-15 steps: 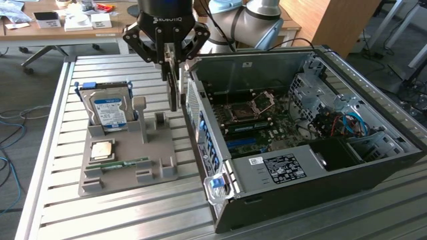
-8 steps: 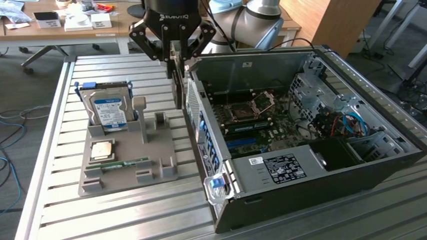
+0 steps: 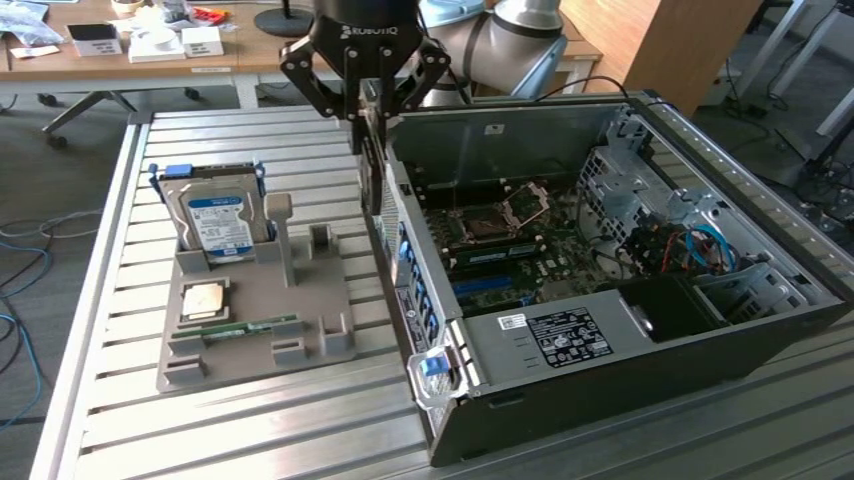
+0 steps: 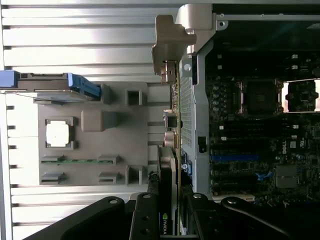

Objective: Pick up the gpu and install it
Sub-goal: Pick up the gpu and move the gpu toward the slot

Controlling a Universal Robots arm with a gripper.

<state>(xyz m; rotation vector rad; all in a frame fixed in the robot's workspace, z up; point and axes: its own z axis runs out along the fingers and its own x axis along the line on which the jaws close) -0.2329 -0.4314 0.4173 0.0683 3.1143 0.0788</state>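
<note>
The claw (image 4: 169, 212) is clamped on the gpu (image 4: 166, 175), its fingers (image 4: 145, 215) pinching the card's flat faces. The card shows edge-on, with its long axis running away from the claw to the silvery bracket (image 4: 172, 45). That axis lies parallel to the computer case's rear wall (image 4: 189, 110) and just outside it. Past the wall, inside the case, sits the motherboard (image 4: 250, 135) with its blue slot (image 4: 234, 157) — toward the exterior view's right of the held card. On the opposite side, the grey parts tray (image 4: 95, 150) rests on the bench (image 4: 75, 45).
</note>
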